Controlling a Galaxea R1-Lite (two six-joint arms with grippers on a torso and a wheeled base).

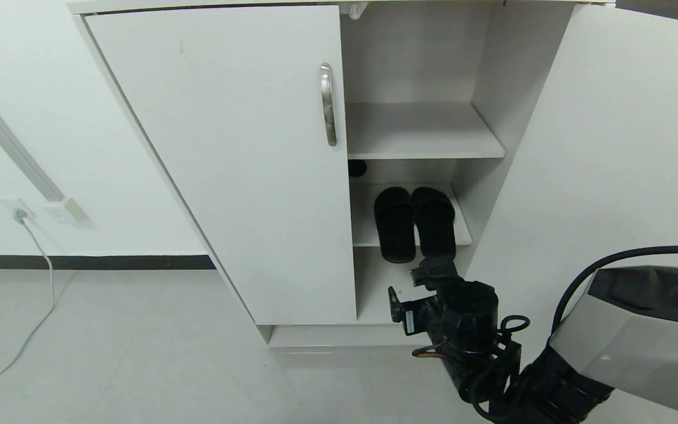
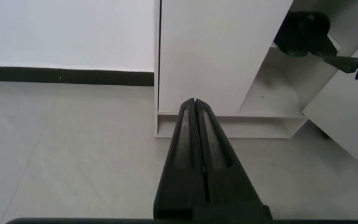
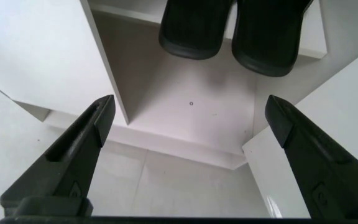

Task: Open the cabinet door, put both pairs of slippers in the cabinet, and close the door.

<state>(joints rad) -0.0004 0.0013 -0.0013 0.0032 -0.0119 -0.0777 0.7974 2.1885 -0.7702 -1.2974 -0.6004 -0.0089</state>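
Your right gripper [image 3: 190, 106] hangs spread wide and empty just below the black slippers [image 1: 414, 224], in front of the cabinet's bottom compartment. The pair lies toes-in along the right side of the middle shelf [image 1: 365, 235], heels jutting past its front edge, so judge whether a nudge inward is needed before the open right door [image 1: 610, 147] can swing shut. The left door [image 1: 227, 165] is closed and half hides a dark shape [image 1: 358, 168] at the shelf's back left corner; you cannot tell what it is. Your left gripper [image 2: 194, 106] is pressed together, holding nothing, low over the floor facing the cabinet's base, probably parked clear of the work.
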